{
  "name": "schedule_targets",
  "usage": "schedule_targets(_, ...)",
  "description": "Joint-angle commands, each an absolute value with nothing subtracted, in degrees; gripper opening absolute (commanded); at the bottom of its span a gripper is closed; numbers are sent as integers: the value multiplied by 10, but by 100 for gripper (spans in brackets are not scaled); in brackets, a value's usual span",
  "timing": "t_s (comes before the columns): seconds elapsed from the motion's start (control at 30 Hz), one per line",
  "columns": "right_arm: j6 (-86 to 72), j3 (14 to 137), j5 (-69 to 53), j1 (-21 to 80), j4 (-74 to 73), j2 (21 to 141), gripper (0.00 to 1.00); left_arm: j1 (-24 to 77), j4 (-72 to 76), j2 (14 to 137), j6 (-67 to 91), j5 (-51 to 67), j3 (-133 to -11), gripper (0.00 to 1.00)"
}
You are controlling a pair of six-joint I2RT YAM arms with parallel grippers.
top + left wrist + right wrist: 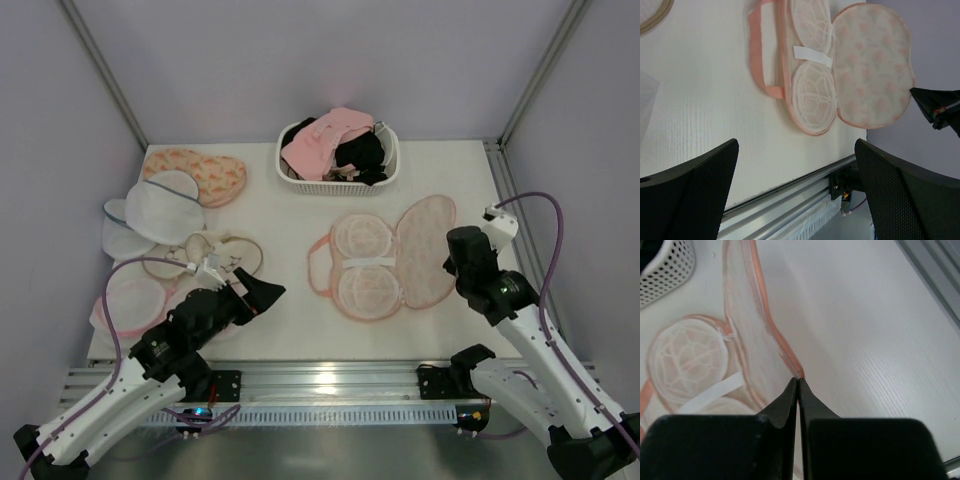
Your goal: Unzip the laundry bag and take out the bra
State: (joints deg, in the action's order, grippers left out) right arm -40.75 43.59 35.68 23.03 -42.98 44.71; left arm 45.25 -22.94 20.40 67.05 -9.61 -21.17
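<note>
At the tabletop's (450,175) middle, toward 3 o'clock, the laundry bag (428,250) lies unzipped. Its printed flap is thrown open to 2 o'clock. Two mesh domes sit in the other half under a white band, with a pink strap looping out at 9 o'clock.

The unzipping step looks done, and the bra is already out. The right gripper (799,382) has its fingers pressed together at the flap's pink zip rim, apparently pinching it. The left gripper (265,293), at 8 o'clock of the bag and well apart from it, has its fingers spread wide.

The next move probably calls for the right arm to lift the flap up toward the domes while the left arm stays still.

A white basket (300,178) at 11 o'clock holds pink and black garments.
</note>
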Motion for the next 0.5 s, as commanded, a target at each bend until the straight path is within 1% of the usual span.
schedule_targets(0.0, -304, 499, 357, 232, -445, 445, 4, 451, -204, 208, 662, -100, -217, 99)
schedule_targets(0.1, -206, 547, 261, 233, -403, 485, 4, 450, -204, 206, 662, -102, -216, 99)
schedule_targets(0.13, -191, 556, 183, 233, -394, 502, 4, 451, -203, 204, 663, -101, -216, 99)
schedule_targets(0.17, -177, 565, 145, 242, -377, 542, 4, 451, -200, 203, 664, -99, -215, 99)
schedule_targets(0.23, -144, 576, 65, 260, -347, 582, 4, 450, -198, 200, 665, -98, -212, 99)
schedule_targets(0.3, -134, 573, 19, 299, -291, 631, 4, 450, -199, 197, 671, -94, -208, 99)
schedule_targets(0.33, -134, 560, -57, 311, -261, 644, 4, 450, -200, 193, 672, -94, -207, 99)
schedule_targets(0.37, -137, 553, -93, 333, -211, 658, 4, 450, -203, 188, 677, -95, -205, 99)
schedule_targets(0.47, -165, 534, -161, 362, -139, 710, 4, 451, -207, 171, 681, -96, -198, 99)
